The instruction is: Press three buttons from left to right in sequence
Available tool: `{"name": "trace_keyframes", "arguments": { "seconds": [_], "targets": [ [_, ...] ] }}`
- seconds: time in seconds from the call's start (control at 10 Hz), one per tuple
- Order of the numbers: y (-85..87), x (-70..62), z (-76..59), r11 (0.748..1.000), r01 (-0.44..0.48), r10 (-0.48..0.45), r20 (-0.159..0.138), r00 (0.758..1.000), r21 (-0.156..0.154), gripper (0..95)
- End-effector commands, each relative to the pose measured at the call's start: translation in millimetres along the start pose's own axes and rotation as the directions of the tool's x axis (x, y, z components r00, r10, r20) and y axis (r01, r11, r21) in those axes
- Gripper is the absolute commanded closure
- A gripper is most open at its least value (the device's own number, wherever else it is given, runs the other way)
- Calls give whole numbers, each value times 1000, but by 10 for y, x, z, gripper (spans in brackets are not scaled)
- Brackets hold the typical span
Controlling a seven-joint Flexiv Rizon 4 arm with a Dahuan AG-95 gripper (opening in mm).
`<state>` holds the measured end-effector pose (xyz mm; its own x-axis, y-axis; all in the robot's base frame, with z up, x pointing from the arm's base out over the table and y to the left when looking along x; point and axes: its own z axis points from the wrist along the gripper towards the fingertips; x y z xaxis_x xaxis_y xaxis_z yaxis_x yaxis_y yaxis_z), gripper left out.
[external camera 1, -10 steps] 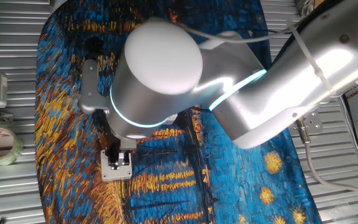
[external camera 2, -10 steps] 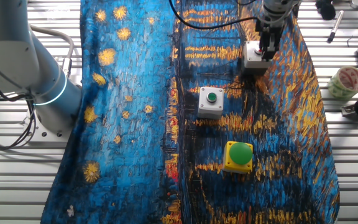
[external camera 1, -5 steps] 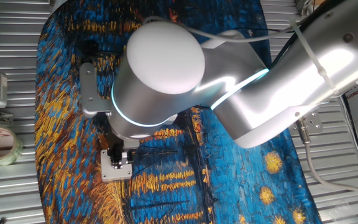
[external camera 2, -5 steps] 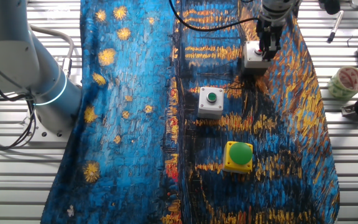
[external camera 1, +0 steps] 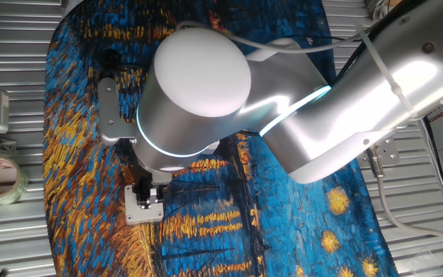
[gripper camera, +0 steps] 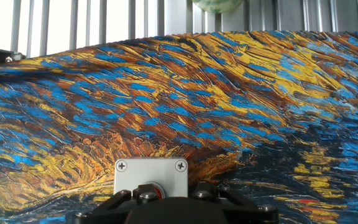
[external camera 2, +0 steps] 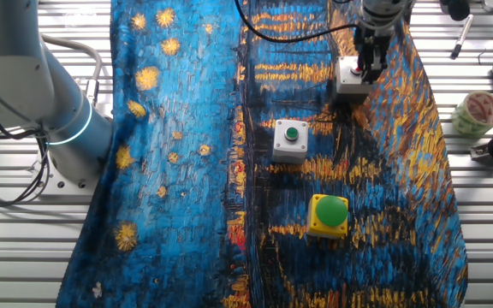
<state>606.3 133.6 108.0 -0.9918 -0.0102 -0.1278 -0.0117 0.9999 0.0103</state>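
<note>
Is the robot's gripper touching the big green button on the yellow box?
No, the gripper is at the grey-white box at the far end, apart from the yellow box with the green dome.

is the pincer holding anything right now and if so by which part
Nothing is held. The pincer is above the grey-white box with the red button, not pressing or gripping it.

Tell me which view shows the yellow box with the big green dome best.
The other fixed view: the yellow box with the green dome sits unobstructed on the painted cloth. One fixed view hides it behind the arm; the hand view misses it.
</note>
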Motion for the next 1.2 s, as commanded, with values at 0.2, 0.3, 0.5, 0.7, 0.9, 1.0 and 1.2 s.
{"name": "trace_keyframes", "arguments": {
  "seconds": [0.2,0.3,0.5,0.7,0.9,1.0,1.2],
  "targets": [
    [8,-5,11,1000,-5,5,-5,1000,-3,570],
    [24,2,16,1000,-24,24,-3,1000,1,570],
    [34,7,17,999,-33,33,-3,999,-5,570],
    [47,15,15,999,-33,33,-4,999,-5,570],
    [88,33,25,999,-44,44,-1,999,-6,570],
    [94,54,40,999,-44,44,0,999,-6,570],
    [72,81,56,999,-32,32,6,999,-9,570]
  ]
}}
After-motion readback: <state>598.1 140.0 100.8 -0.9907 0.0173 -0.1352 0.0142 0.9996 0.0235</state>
